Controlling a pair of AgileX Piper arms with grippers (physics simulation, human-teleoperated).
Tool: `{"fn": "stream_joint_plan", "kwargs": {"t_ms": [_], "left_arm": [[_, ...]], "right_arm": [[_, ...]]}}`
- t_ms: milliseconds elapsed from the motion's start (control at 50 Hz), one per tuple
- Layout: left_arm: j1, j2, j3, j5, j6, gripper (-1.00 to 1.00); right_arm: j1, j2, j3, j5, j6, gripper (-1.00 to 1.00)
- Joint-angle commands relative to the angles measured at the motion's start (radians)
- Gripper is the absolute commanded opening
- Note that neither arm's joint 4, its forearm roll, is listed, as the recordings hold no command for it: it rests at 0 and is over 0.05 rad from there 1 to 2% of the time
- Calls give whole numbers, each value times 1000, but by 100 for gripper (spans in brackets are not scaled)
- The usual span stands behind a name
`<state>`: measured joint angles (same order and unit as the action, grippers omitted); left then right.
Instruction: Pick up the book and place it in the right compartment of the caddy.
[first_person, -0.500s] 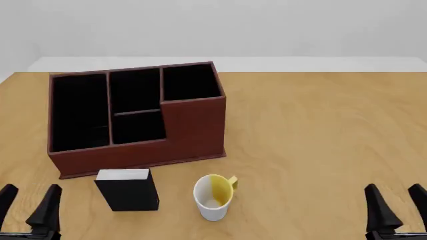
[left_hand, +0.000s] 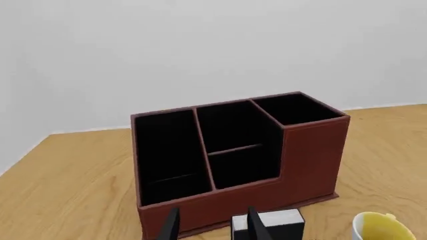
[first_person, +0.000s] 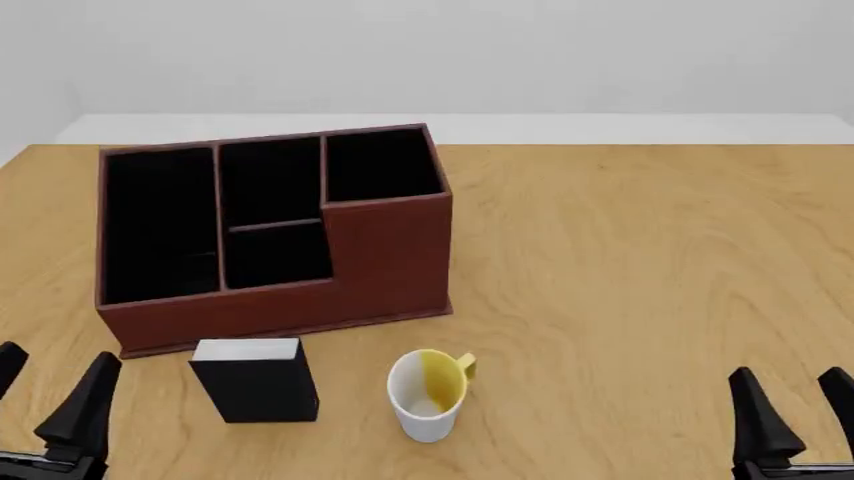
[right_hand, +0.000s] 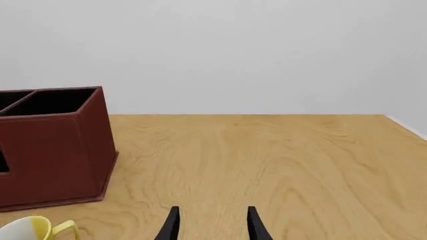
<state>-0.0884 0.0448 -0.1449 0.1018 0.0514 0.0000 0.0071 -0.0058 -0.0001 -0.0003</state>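
Note:
The book (first_person: 254, 380), black with a white page block on top, stands upright on the table just in front of the caddy (first_person: 267, 300); its white top also shows in the left wrist view (left_hand: 283, 221). The caddy (left_hand: 313, 155) is red-brown with black lining. Its right compartment (first_person: 383, 165) (left_hand: 293, 107) is the tall-walled square cell, and it holds nothing. My left gripper (first_person: 54, 372) (left_hand: 213, 216) is open at the near left, apart from the book. Far off at the near right, my right gripper (first_person: 790, 380) (right_hand: 213, 216) is open too.
A white-and-yellow mug (first_person: 427, 393) (left_hand: 377, 227) (right_hand: 27, 230) stands right of the book, close to it. The caddy's tall end (right_hand: 53, 150) shows in the right wrist view. Bare wooden table (first_person: 641, 260) stretches to the right of the caddy.
My left gripper has shifted slightly to the left in the front view. The book, mug, caddy and right gripper have not moved.

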Motion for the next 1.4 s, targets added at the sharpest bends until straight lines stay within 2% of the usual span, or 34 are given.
{"fn": "stream_joint_plan", "kwargs": {"t_ms": [20, 180, 240, 320, 500, 620, 720, 760, 820, 880, 900, 980, 1000, 1080, 1180, 1220, 1320, 1400], "left_arm": [[-47, 53, -93, 61, 67, 100], [-75, 84, -127, 70, 65, 100], [-75, 99, -126, 56, 85, 100], [-116, 148, -157, 58, 56, 100], [-139, 209, -224, 85, 140, 100], [-169, 250, -265, 130, 242, 100], [-205, 299, -283, 159, 290, 100], [-204, 305, -285, 167, 340, 100], [-231, 328, -316, 201, 341, 100], [-231, 334, -327, 212, 356, 100], [-218, 336, -325, 211, 390, 100], [-208, 349, -351, 229, 433, 100], [-190, 342, -348, 222, 472, 100], [-207, 357, -368, 245, 477, 100], [-207, 379, -358, 239, 564, 100], [-238, 404, -381, 268, 542, 100], [-239, 429, -365, 257, 625, 100], [-262, 459, -391, 286, 630, 100]], "right_arm": [[0, 1, -3, 2, 0, 100], [0, 0, -1, 1, 0, 100], [0, 0, -1, 1, 0, 100], [0, 1, -3, 1, 0, 100], [0, 0, -3, 3, 0, 100], [0, 2, -2, 0, 0, 100], [0, 2, -2, 0, 0, 100], [0, 2, -2, 0, 0, 100], [0, 2, -2, 0, 0, 100], [0, 2, -2, 0, 0, 100], [0, 2, -2, 0, 0, 100], [0, 2, -2, 0, 0, 100], [0, 2, -2, 0, 0, 100], [0, 2, -2, 0, 0, 100], [0, 2, -2, 0, 0, 100], [0, 2, -2, 0, 0, 100], [0, 2, -2, 0, 0, 100], [0, 2, -2, 0, 0, 100]]}}
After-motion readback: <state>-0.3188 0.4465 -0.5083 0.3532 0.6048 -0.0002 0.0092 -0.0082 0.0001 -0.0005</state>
